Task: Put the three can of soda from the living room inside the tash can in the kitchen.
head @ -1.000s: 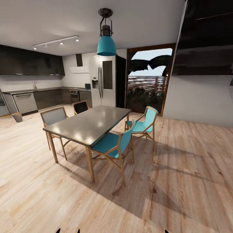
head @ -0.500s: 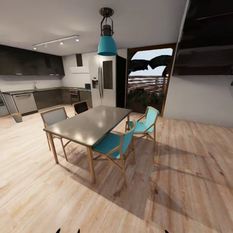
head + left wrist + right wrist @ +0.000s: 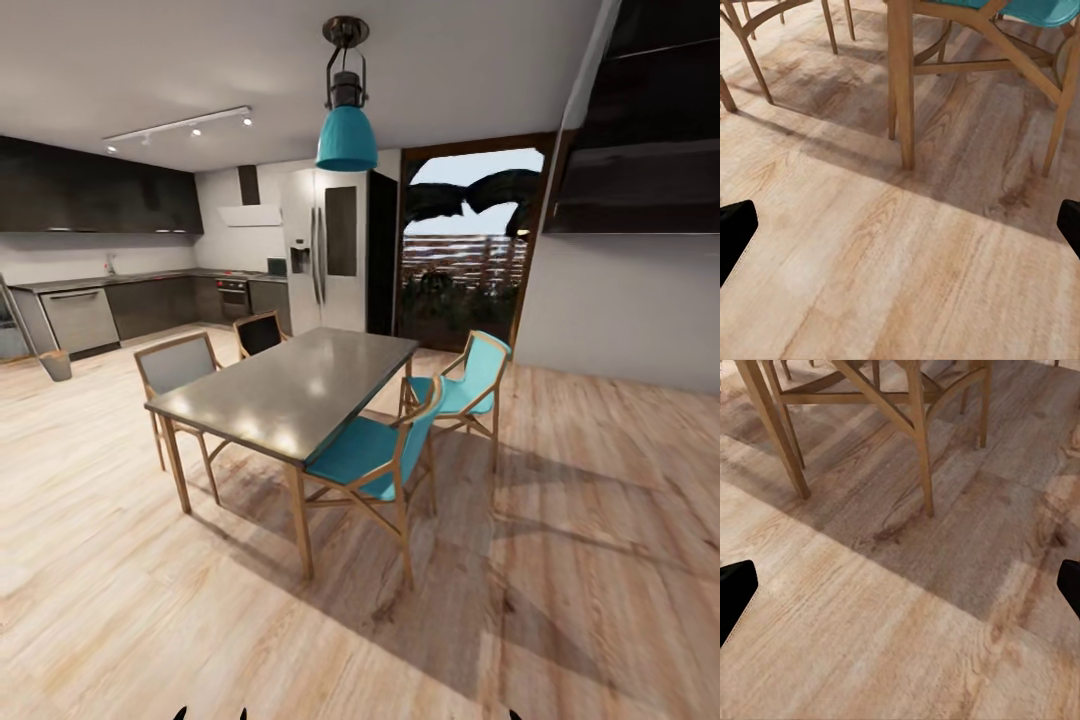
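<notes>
- Left gripper [image 3: 900, 225]: dark fingers [image 3: 733, 229] spread wide to opposite edges of the left wrist view, released, nothing between them; bare wood floor [image 3: 907, 285] beneath.
- Right gripper [image 3: 900, 585]: fingers [image 3: 735, 589] likewise parted and released, empty, over the same plank floor.
- Just beyond the left fingers: a wooden table leg [image 3: 902, 82] and the frame of a teal chair [image 3: 1035, 11], standing in shadow.
- Just beyond the right fingers: crossed wooden chair legs [image 3: 921, 442] (seat out of frame).
- Dining table [image 3: 290, 390]: grey top on wood legs, centre of the head view; its top carries nothing.
- Chairs: two teal-seated ones [image 3: 375, 455] along the table's right side, a grey-backed one [image 3: 178, 365] and a dark-backed one [image 3: 260, 333] on the far left side.
- Teal pendant lamp [image 3: 347, 135] hanging above the table.
- The kitchen [image 3: 130, 300]: far left of the room, dark wall cabinets, grey steel fronts and a dark worktop; a steel refrigerator [image 3: 330, 250] at its right end.
- Small grey bin [image 3: 56, 365] on the floor before the kitchen cabinets (too small to judge its contents).
- Glass door [image 3: 465, 250] with wood frame, right of the refrigerator, foliage outside.
</notes>
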Available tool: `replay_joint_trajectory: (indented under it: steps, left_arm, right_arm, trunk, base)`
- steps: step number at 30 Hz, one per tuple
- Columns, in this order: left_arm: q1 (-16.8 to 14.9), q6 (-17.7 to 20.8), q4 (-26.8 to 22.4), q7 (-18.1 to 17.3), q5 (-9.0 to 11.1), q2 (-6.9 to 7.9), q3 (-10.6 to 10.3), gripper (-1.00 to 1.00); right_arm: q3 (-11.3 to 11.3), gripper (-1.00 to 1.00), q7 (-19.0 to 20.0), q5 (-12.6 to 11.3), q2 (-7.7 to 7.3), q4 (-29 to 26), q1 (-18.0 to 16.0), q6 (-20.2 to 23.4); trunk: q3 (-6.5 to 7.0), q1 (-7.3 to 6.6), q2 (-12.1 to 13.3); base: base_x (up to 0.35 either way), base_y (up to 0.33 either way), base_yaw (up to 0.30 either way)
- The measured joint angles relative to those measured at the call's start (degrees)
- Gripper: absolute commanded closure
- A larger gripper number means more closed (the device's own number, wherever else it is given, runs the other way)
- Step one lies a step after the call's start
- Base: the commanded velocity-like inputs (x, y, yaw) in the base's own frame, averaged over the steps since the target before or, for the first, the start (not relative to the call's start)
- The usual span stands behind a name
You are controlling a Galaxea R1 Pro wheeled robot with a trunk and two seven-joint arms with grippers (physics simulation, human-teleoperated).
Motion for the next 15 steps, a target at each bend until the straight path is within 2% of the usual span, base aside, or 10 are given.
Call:
replay_joint_trajectory:
  steps: [8, 15]
  left_arm:
    - [0.0, 0.0, 0.0, 0.0, 0.0, 0.00, 0.0, -1.00]
    - [0.0, 0.0, 0.0, 0.0, 0.0, 0.00, 0.0, -1.00]
  right_arm:
    - [0.0, -1.00, 0.0, 0.0, -0.01, 0.0, 0.0, 0.0]
    - [0.0, -1.00, 0.0, 0.0, 0.00, 0.0, 0.0, 0.0]
  trunk:
    - [0.00, 0.00, 0.0]
    - [0.00, 0.00, 0.0]
  base:
    - [0.106, 0.257, 0.000]
    - [0.029, 0.272, 0.000]
